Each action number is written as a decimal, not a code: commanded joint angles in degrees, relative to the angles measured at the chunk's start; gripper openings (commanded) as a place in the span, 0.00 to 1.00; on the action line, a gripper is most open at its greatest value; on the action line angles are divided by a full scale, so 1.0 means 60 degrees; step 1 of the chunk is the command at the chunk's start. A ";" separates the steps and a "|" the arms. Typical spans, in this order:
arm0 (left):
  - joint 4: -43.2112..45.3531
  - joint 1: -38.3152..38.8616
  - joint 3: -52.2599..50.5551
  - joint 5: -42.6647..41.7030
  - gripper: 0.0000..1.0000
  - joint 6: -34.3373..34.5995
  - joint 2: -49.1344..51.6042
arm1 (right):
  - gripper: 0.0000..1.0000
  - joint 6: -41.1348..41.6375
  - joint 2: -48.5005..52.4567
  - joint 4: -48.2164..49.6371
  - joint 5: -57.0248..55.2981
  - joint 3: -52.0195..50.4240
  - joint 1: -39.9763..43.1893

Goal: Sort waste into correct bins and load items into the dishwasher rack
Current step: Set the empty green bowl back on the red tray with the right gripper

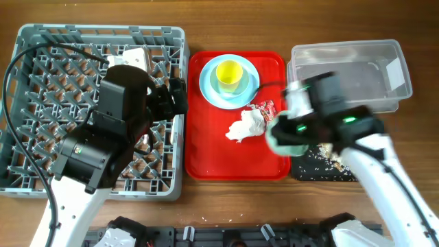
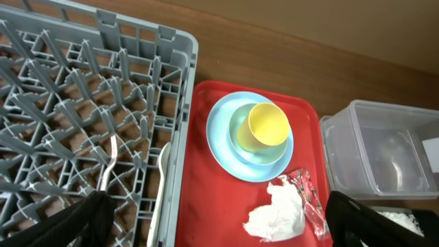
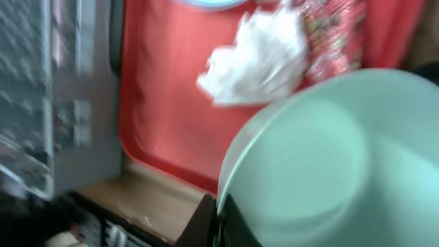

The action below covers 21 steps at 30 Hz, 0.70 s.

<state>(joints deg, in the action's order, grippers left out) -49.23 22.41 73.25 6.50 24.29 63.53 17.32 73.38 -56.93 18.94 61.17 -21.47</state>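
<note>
My right gripper (image 1: 288, 130) (image 3: 218, 206) is shut on the rim of the mint-green bowl (image 1: 280, 144) (image 3: 322, 158), held over the red tray's right edge beside the black bin (image 1: 322, 166). Loose crumbs (image 1: 317, 156) lie in that bin. The clear bin (image 1: 350, 62) (image 2: 377, 151) stands behind it. On the red tray, the yellow cup (image 1: 229, 72) (image 2: 267, 125) sits on the light blue plate (image 1: 209, 86) (image 2: 219, 134), near the white napkin (image 1: 245, 125) (image 2: 278, 216) (image 3: 257, 58) and red wrapper (image 1: 266, 108) (image 2: 306, 195). My left gripper (image 1: 175, 96) (image 2: 219, 230) hangs open above the dishwasher rack's (image 1: 41, 41) (image 2: 68, 82) right wall. A white fork (image 2: 106, 165) and spoon (image 2: 161, 178) lie in the rack.
The flat red tray (image 1: 206, 151) (image 2: 206, 199) lies between the rack and the two bins. A pale green dish (image 2: 240, 140) shows under the cup. The left arm's black body and cable cover much of the rack in the overhead view.
</note>
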 commanded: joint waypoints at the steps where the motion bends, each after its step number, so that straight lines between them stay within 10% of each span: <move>1: 0.0025 -0.0040 0.0062 -0.0044 1.00 0.0058 -0.0033 | 0.04 0.1800 0.0670 0.0175 -0.2528 0.0047 -0.1938; 12: 0.0025 -0.0040 0.0062 -0.0044 1.00 0.0058 -0.0033 | 0.08 0.1865 0.3166 0.1978 -0.1643 -0.0306 -0.4054; 21: 0.0025 -0.0040 0.0062 -0.0044 1.00 0.0058 -0.0033 | 0.83 0.1107 0.2229 0.0758 -0.1727 0.1075 -0.3614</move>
<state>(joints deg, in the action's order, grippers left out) -49.25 22.41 73.25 6.50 24.29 63.53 25.34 90.28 -50.74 13.02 64.55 -45.25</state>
